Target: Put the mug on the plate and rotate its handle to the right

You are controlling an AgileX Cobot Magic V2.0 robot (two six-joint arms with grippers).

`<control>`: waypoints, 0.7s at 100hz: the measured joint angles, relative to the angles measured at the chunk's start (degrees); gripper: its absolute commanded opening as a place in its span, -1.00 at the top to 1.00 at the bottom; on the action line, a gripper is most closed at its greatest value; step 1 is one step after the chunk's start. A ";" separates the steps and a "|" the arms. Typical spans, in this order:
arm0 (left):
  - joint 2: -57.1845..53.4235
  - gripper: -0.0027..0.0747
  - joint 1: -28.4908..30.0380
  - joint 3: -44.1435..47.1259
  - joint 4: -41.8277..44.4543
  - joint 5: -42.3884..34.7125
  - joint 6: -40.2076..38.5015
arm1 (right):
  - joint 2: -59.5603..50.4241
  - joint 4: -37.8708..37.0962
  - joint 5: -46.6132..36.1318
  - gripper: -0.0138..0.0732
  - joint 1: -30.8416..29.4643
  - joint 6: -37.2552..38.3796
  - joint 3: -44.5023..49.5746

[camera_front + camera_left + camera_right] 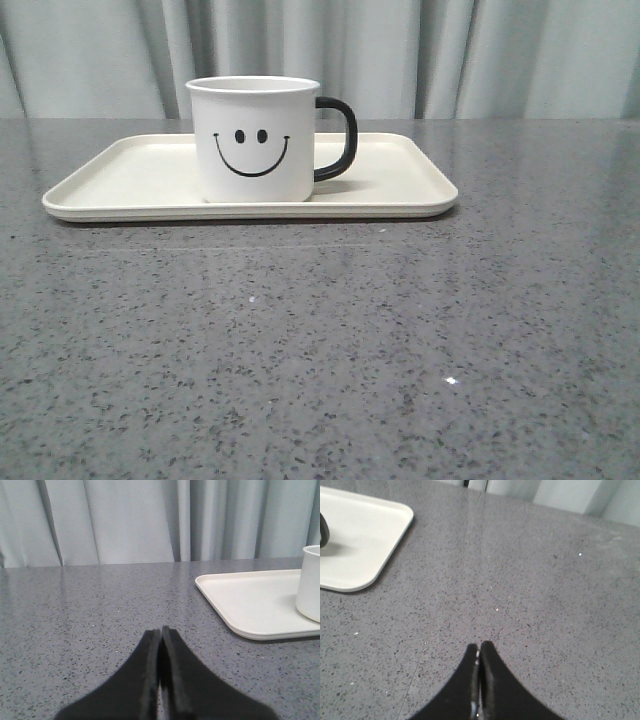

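Currently the mug (pixel 256 140) is sitting on the plate (pixel 400 180), handle (pixel 338 138) pointing right. Both the left gripper (pixel 160 632) and right gripper (pixel 479 647) are resting closed and empty (clear of the plate); any re-approach is risking a nudge.

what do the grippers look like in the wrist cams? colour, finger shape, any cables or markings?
Both look alike. The left gripper and right gripper each show two matte black fingers, broad at the base and curving to narrow tips. No cables, markings or arm links are in view; neither arm appears in the front view.

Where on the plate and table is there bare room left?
On the plate, bare strips lie left of the mug and right of its handle. The table in front is bare. Only the plate's middle is taken.
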 measured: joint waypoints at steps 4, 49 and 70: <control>0.00 0.98 0.00 0.00 0.00 0.00 0.00 | -1.75 -0.11 -1.82 0.84 0.00 0.00 2.25; 0.00 0.98 0.00 0.00 0.00 0.00 0.00 | -20.42 -0.30 -17.89 0.84 0.00 0.00 23.31; 0.00 0.98 0.00 0.00 0.00 0.00 0.00 | -23.42 -0.30 -21.10 0.84 0.00 0.00 28.30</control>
